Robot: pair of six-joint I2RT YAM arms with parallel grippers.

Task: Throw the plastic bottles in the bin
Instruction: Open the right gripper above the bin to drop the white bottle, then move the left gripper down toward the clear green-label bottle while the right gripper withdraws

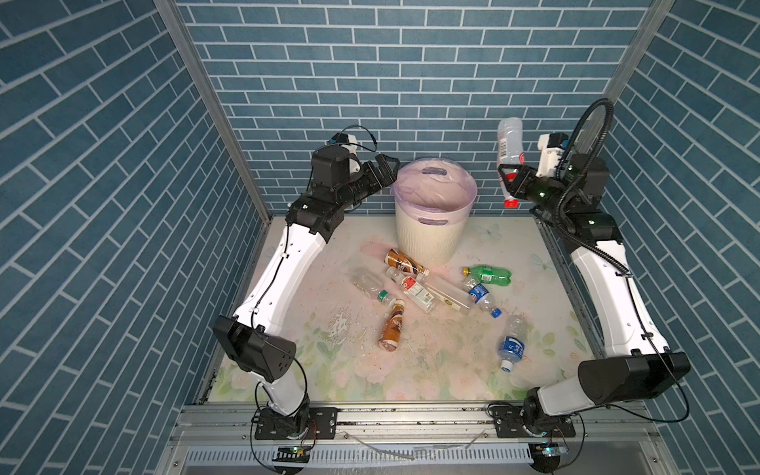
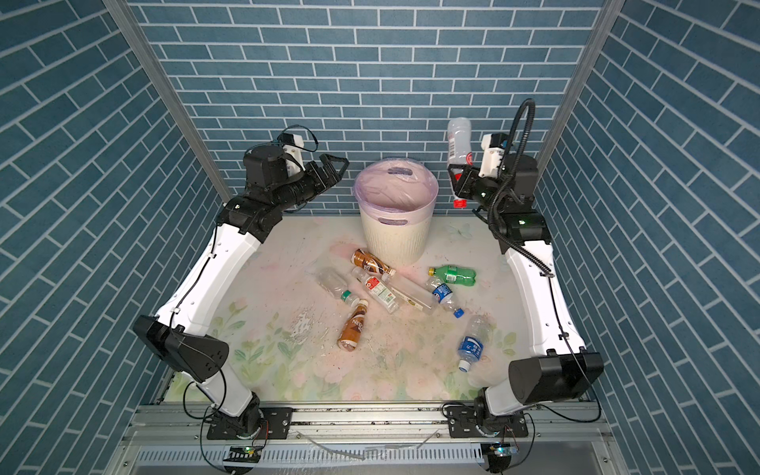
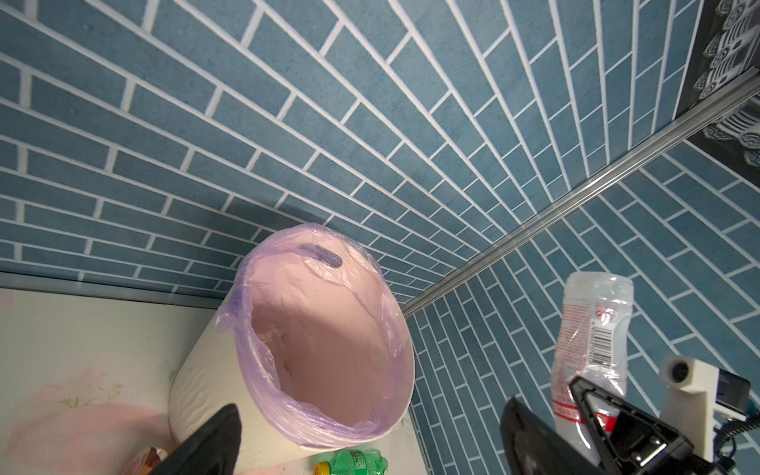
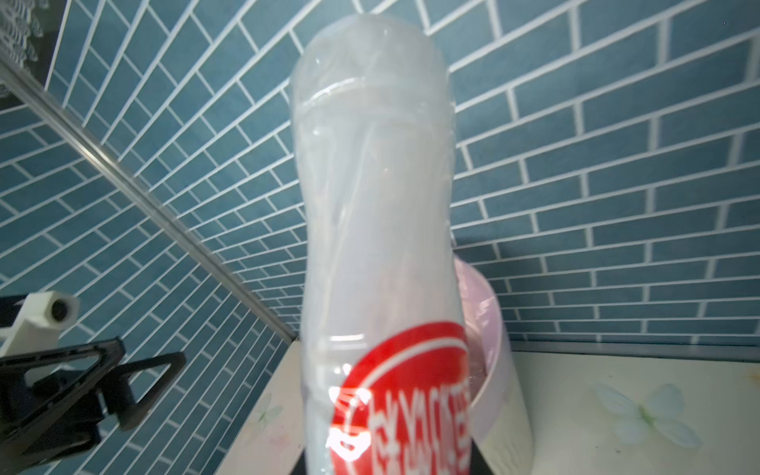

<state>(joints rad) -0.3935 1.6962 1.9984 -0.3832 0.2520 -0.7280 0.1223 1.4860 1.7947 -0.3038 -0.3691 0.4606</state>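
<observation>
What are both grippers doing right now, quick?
Left gripper: open, empty, beside the bin.
Right gripper: shut on a clear red-labelled bottle, cap down.

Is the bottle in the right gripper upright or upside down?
Upside down: the right gripper holds the red-capped bottle near its neck, cap down, base up.

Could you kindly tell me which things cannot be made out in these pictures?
- Floor of the bin: its near wall hides it in both top views; in the left wrist view the liner leaves any contents unclear.
- Right gripper: in the right wrist view the held bottle covers nearly all of it.
- Its label: print blurred there.
- Left gripper: the left wrist view's lower edge cuts off its fingers.
</observation>
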